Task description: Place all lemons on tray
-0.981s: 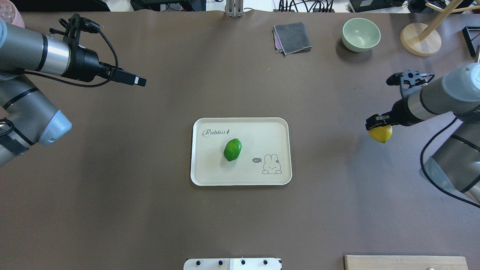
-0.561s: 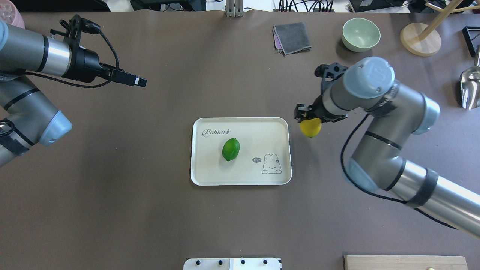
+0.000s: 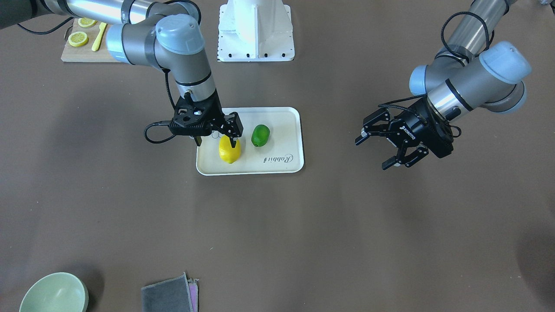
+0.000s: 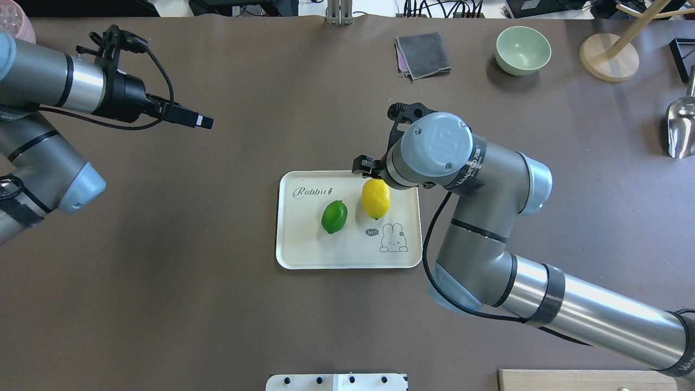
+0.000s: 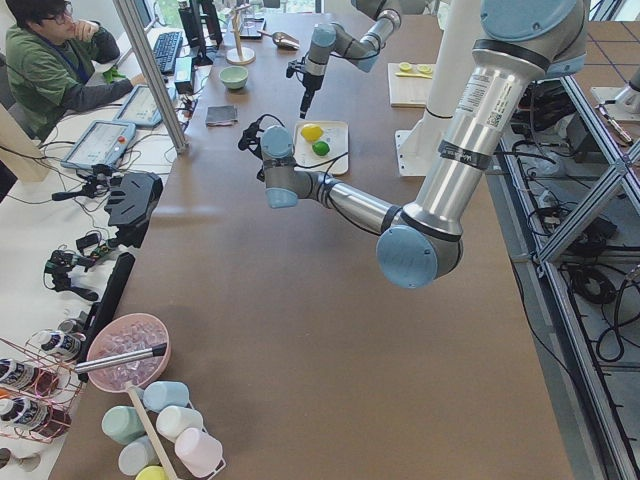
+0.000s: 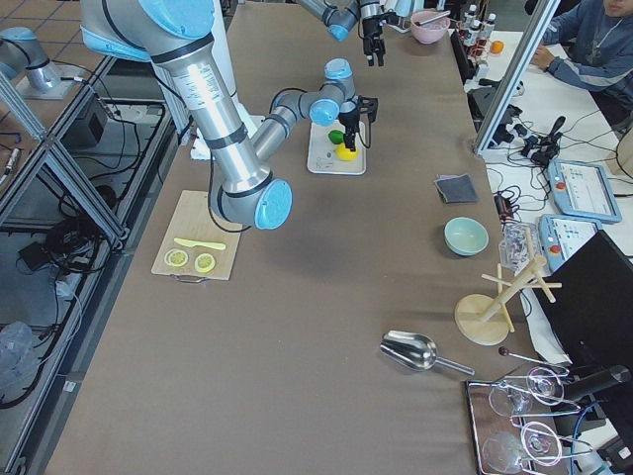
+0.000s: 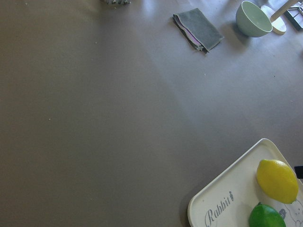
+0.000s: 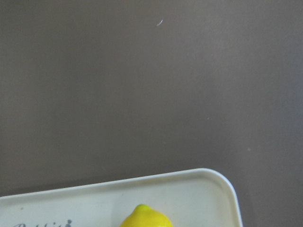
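Observation:
The cream tray (image 4: 304, 244) lies mid-table. The green lemon (image 4: 334, 216) rests at its middle, and the yellow lemon (image 4: 376, 199) lies on it just to the right, on its side. My right gripper (image 3: 216, 142) hangs just above the yellow lemon (image 3: 230, 151) with its jaws spread, one finger tip by the fruit's top. In the overhead view the fruit is mostly in plain sight. My left gripper (image 3: 373, 153) is open and empty, raised far off to the tray's left (image 4: 205, 120). Both lemons show in the left wrist view: yellow (image 7: 277, 180) and green (image 7: 266, 216).
A pale green bowl (image 4: 522, 50), a folded grey cloth (image 4: 423, 54) and a wooden stand (image 4: 608, 57) sit along the far edge. A metal scoop (image 4: 680, 127) lies at the far right. A wooden cutting board (image 3: 82, 52) with lemon slices is by the robot's base.
My right arm has swung left from the table's right side, carrying the yellow lemon over the tray. The lemon now lies on the tray and the jaws are apart. The left arm has barely moved.

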`<state>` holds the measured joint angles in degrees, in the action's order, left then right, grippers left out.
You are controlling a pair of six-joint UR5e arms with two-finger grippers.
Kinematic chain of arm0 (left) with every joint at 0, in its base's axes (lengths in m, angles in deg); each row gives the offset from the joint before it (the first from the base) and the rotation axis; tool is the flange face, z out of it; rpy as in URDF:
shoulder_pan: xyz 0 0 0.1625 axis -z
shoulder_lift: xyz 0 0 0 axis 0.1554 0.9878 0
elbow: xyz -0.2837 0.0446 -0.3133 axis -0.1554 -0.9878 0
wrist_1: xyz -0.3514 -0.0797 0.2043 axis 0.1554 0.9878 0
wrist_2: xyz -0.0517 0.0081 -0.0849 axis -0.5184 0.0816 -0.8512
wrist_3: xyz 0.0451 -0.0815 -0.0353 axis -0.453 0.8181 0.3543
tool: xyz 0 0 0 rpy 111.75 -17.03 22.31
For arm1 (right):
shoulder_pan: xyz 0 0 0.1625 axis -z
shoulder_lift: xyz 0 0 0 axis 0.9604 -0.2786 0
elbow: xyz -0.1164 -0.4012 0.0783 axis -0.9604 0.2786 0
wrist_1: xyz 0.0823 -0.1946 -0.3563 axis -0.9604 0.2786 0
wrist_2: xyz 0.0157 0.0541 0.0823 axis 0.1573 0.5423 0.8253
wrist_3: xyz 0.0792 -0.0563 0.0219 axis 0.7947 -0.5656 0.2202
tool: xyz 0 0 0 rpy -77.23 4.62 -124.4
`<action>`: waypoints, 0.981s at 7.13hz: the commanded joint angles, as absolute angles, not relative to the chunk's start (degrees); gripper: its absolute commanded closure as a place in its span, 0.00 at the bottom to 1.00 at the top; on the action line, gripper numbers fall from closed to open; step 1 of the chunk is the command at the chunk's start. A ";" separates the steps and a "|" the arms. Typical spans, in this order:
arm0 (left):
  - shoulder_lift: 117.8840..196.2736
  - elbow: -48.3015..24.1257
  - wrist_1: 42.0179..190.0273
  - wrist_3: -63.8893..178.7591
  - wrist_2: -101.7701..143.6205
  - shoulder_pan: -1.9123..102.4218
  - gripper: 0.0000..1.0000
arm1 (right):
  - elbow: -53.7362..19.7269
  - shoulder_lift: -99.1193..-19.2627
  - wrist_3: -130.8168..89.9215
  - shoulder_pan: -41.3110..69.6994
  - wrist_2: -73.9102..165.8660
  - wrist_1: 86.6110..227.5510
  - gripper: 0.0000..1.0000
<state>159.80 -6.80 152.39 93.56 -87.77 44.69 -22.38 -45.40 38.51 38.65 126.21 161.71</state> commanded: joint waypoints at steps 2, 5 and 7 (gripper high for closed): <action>154.47 -6.29 151.10 86.11 -87.44 49.21 0.02 | -23.59 -55.96 9.49 24.04 138.07 161.55 0.00; 147.77 -7.16 129.75 55.99 -92.42 65.88 0.01 | -24.12 -67.57 -14.04 5.86 149.90 160.93 0.00; 148.38 -7.34 107.86 31.94 -96.58 75.83 0.01 | -24.90 -77.83 -27.31 -3.04 153.04 159.36 0.00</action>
<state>148.15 -7.19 120.38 46.49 -94.87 69.99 -24.51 -71.58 -19.35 2.46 151.31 160.47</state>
